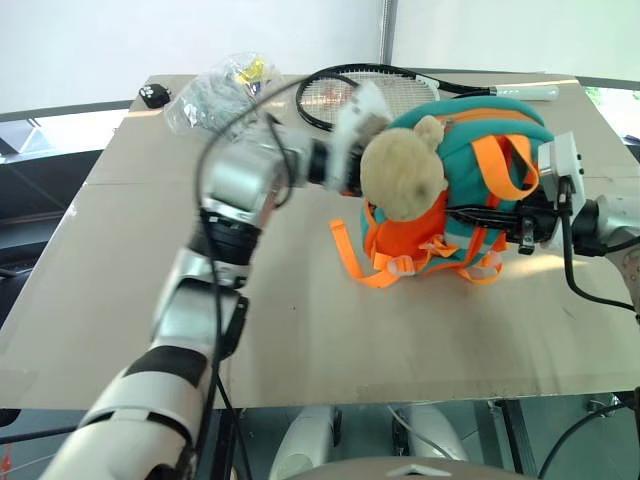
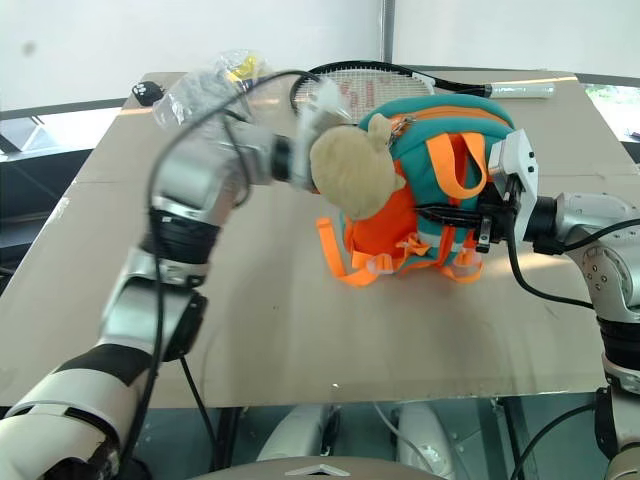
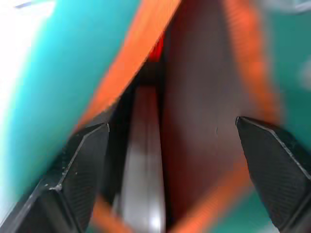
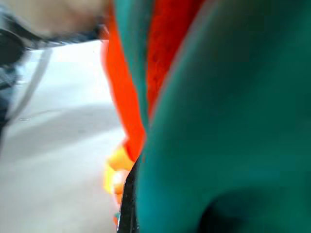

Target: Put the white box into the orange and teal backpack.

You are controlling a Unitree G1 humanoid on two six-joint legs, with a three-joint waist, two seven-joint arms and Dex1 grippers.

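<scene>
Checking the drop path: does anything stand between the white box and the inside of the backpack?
Nothing visible does. The left gripper stands open at the mouth of the orange and teal backpack, and a pale flat edge, apparently the white box, lies inside the opening. The right gripper pinches the backpack's side.

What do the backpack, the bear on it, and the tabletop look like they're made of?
The backpack looks like soft matte fabric, teal with orange webbing straps; it sags and creases. The bear seems tan plush, with a fuzzy outline. The tabletop looks like a smooth, matte beige board, possibly laminate or plywood; seams show.
</scene>
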